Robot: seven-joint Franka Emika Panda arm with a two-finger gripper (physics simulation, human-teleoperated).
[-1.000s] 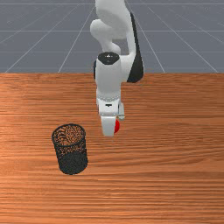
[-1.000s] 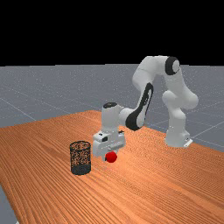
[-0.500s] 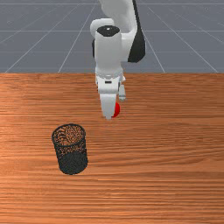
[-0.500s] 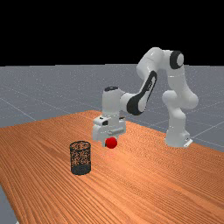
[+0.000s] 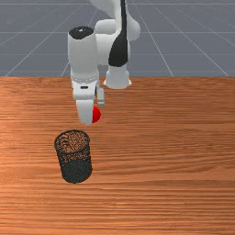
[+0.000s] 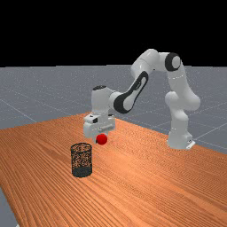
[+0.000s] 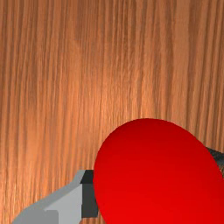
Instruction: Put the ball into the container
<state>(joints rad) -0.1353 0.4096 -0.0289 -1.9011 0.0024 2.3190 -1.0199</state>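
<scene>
Ball (image 6: 102, 139) is pinched between the fingers of the gripper (image 5: 94, 113), off the table (image 6: 150, 186), likely so it can drop in from above; the upright container (image 5: 75, 170) stands lower than the fingers, beside them.

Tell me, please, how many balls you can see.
1: the red ball is in the end effector, above the table, outside the black mesh container; another could be hidden behind the arm.
</scene>
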